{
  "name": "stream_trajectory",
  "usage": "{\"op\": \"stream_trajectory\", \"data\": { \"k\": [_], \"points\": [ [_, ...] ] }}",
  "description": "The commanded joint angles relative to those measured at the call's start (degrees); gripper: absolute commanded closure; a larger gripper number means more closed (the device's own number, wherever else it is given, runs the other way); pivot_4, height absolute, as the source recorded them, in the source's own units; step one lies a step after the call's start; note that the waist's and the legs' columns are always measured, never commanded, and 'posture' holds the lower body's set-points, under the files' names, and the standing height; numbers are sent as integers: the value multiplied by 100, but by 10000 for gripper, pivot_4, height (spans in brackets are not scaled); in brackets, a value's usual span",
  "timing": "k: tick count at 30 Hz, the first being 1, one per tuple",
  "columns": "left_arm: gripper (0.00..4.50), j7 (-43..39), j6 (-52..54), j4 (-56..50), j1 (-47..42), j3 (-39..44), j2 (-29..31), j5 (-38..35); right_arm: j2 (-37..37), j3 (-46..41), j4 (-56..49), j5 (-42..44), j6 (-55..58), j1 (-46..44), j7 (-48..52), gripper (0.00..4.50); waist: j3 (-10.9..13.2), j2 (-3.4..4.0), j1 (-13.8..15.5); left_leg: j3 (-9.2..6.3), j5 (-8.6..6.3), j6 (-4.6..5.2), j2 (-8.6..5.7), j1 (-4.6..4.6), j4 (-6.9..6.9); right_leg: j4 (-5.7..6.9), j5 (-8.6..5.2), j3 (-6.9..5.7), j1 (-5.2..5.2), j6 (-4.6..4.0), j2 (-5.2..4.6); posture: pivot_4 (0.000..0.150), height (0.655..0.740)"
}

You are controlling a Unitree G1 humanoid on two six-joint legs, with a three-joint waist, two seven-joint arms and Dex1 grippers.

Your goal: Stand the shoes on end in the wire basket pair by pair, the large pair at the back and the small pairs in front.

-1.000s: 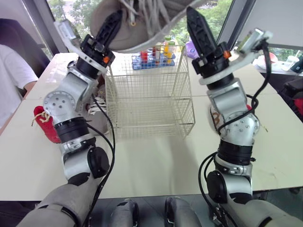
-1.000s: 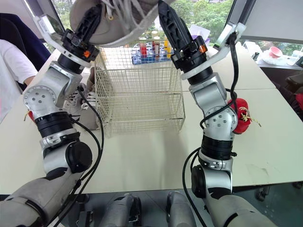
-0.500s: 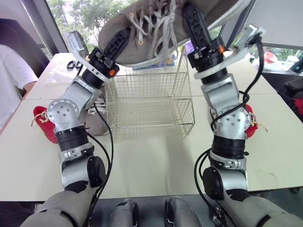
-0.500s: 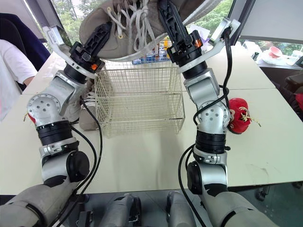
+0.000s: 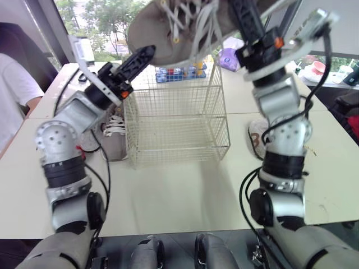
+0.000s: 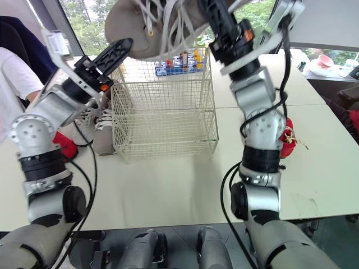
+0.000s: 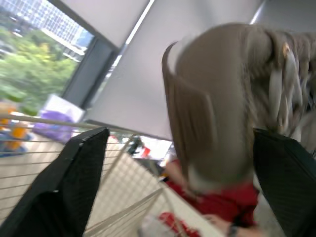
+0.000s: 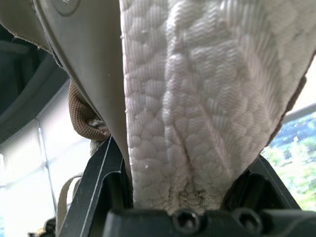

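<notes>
Tan shoe (image 5: 150, 35) above wire basket (image 5: 175, 130) rim

Left hand (image 5: 140, 58) agape, right hand (image 5: 245, 18) clamped.

Matt cloth shoe (image 5: 160, 39) (rough, pebbled sole (image 8: 192, 98)), thin metal-wire basket (image 5: 179, 120).

Furniture: white tables (image 5: 179, 190) | Windows (image 5: 73, 17): dark frames, green trees (image 5: 112, 11) beyond | Light: daylight
</notes>
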Motion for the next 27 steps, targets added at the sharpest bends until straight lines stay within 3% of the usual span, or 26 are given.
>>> {"op": "stream_trajectory", "data": {
  "k": [1, 6, 13, 18, 23, 27],
  "points": [
    [499, 337, 141, -1218, 525, -61, 566, 219, -1023, -363, 1163, -366, -336, -1166, 965, 27638, 1, 2, 16, 0, -2, 3, 0, -1, -2, 0, 0, 0, -2, 0, 0, 1500, 7400],
    [499, 971, 334, -2529, 1435, 308, 1026, -303, -2218, 503, 3527, -1857, -1029, -2388, 3302, 27638, 1, 1, 9, 2, -26, 43, -1, -4, -9, -44, -2, 2, 4, -1, 0, 1500, 7400],
    [499, 1606, -15, -2941, 2310, 878, 1104, -877, -2273, 1417, 5947, -3416, -1779, -3572, 5633, 27638, 2, 3, -67, 12, -24, 38, 6, 6, -11, -34, 0, 16, 0, -3, 10, 1500, 7400],
    [499, 1790, -289, -3024, 2695, 1006, 1177, -998, -2022, 2031, 6740, -4633, -2855, -3571, 5824, 27638, 1, 2, 12, 16, -7, 6, 4, 0, -9, -33, -1, 17, -6, -3, 5, 1500, 7400],
    [499, 1777, -486, -2821, 2669, 831, 1280, -922, -1703, 1931, 7238, -5079, -3058, -3530, 5301, 27638, -5, -8, 54, 9, -7, 3, -3, 2, -3, -41, 2, 7, 13, -6, -5, 1500, 7400],
    [0, 1678, -570, -2642, 2608, 714, 1421, -846, -1673, 1808, 7402, -5338, -3140, -3501, 4807, 8633, -4, -6, 38, 7, -7, 2, -6, -5, -4, -48, 2, 6, 11, -6, -7, 1500, 7400]
  ]
}}
